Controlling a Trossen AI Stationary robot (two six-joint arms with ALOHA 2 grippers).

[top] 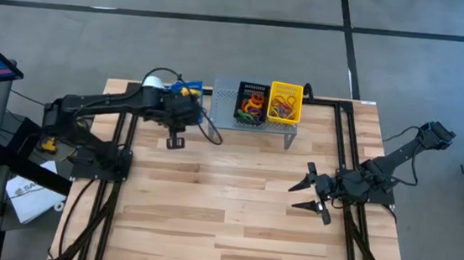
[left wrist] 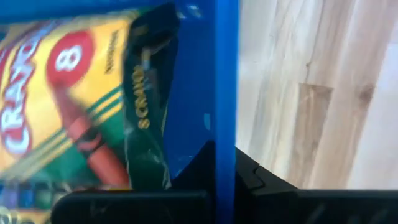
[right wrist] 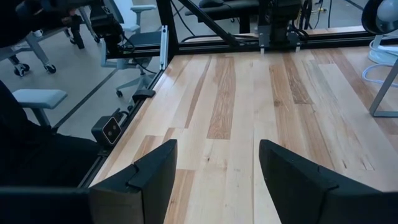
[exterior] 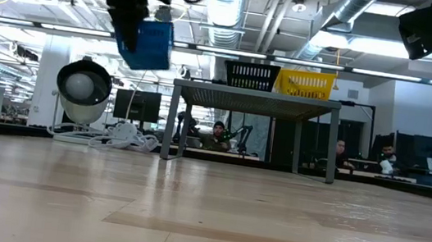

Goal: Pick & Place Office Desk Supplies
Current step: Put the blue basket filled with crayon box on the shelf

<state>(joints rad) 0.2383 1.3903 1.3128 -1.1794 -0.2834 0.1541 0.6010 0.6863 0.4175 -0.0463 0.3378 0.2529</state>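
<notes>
My left gripper (top: 186, 95) holds the blue bin (exterior: 149, 44) in the air near the worktop's far edge, just left of the grey perforated stand (top: 225, 117). Its fingers are closed on the bin's wall, which my left wrist view shows pinched between them. Both crayon boxes (left wrist: 68, 93) lie inside.

My worry is the grip. I hold one thin wall only, and in the low view the bin hangs tilted. If it swings or the wall slips, the boxes could slide out, or the whole bin could drop to the worktop (top: 234, 206). The stand is close too, so a careless sideways move could knock the bin's corner against its edge or against the black bin (top: 251, 103) on top. The white cylinder (top: 154, 82) and its cable sit just beside my arm and could snag.

The blue bin is bright, smooth plastic. The boxes are yellow and green card, marked with an 8. The black bin and yellow bin (top: 285, 102) stand side by side, touching, on the stand, holding coloured rubber bands (top: 252, 108).

My right gripper (top: 312, 194) waits partly open and empty near the worktop's right edge.
</notes>
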